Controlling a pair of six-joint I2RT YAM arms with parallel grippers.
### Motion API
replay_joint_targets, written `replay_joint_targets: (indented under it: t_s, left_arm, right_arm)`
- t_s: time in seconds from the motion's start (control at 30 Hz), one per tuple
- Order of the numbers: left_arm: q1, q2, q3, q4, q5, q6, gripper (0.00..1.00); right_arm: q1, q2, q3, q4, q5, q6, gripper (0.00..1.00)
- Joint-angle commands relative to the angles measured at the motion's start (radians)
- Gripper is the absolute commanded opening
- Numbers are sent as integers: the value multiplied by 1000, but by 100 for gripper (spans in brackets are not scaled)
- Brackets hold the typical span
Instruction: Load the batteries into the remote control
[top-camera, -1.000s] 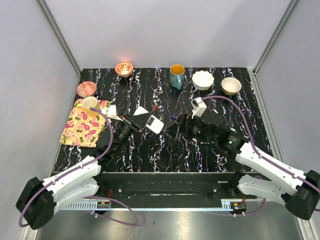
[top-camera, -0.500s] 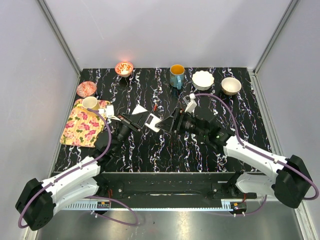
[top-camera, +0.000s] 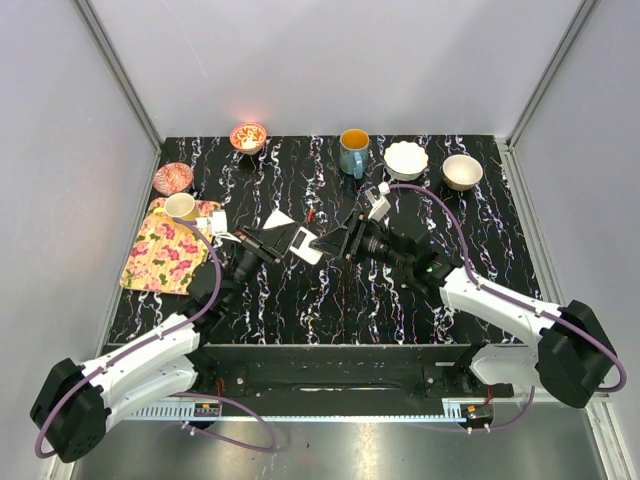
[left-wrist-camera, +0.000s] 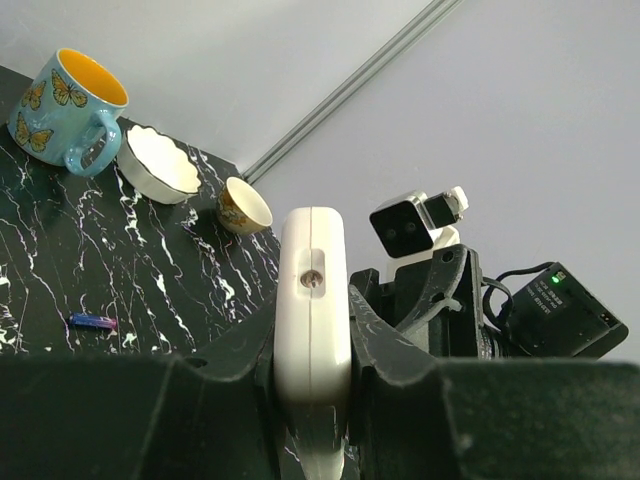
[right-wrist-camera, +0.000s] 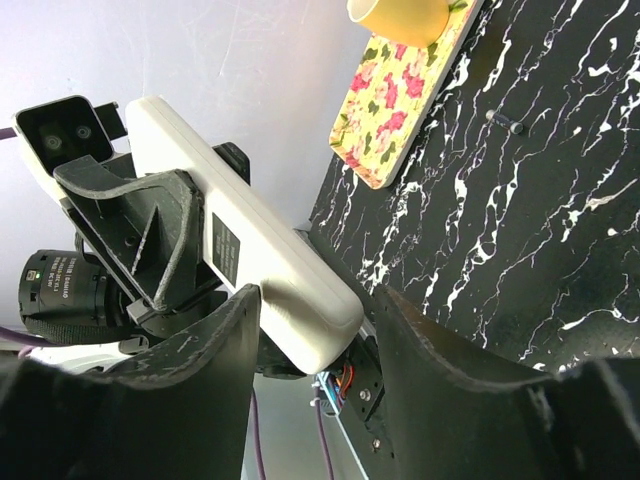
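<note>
1. Top view: your left gripper (top-camera: 288, 241) is clamped on the remote control (top-camera: 308, 247), over the table (top-camera: 330, 300) ctr. The right gripper (top-camera: 328, 243) meets the remote's other end, head-on w/ the left. One reddish battery (top-camera: 312, 214) lies on the table just beyond them, seen near the remote's far end. Blue mug (top-camera: 352, 152) at the far edge; floral tray (top-camera: 165, 255) w/ a yellow cup (top-camera: 181, 206) at left
2. Left wrist: you see the remote control (left-wrist-camera: 311, 300) edge-on, upright btwn the two fingers (left-wrist-camera: 385, 345), both pressed to its faces, a firm grip. A bluish battery (left-wrist-camera: 92, 321) lies alone on the table, well apart from the mug. The right arm's wrist camera (left-wrist-camera: 405, 225) sits just behind the remote
3. Right wrist: the remote's end (right-wrist-camera: 300, 290) sits btwn the right gripper's jaws, which stand apart. One finger (right-wrist-camera: 200, 370) is at its side; a gap shows by the other, so no grip. A small dark label shows on its white face. Small dark slim item (right-wrist-camera: 505, 123) on the table near the tray: can't tell what it is
</note>
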Motion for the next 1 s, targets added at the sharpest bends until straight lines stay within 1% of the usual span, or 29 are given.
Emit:
replay_joint_targets:
  t_s: [0.0,0.33,0.37,0.5,0.67,0.83,0.97]
  left_arm:
    - [-3,-21,22,49,4,-2,0]
    - [-4,-13,30,44,-8,9,0]
    - [-3,-13,33,41,-9,12,0]
    - [-3,-15,39,32,-19,21,0]
    - [-3,-16,40,23,-26,29,0]
    - [-3,-15,45,24,-28,30,0]
    - [-3,-19,43,27,-29,30,0]
  right_arm:
    - [-9,14,-3,80,-34,24,54]
    - [-9,34,-7,68,-66,24,46]
    - [-9,37,-7,68,-69,24,47]
    - [-11,40,-22,77,-76,38,54]
    - [-9,45,-25,83,-85,43,56]
    - [-9,51,-30,89,-88,49,50]
    - [-9,59,-40,109,-94,64,39]
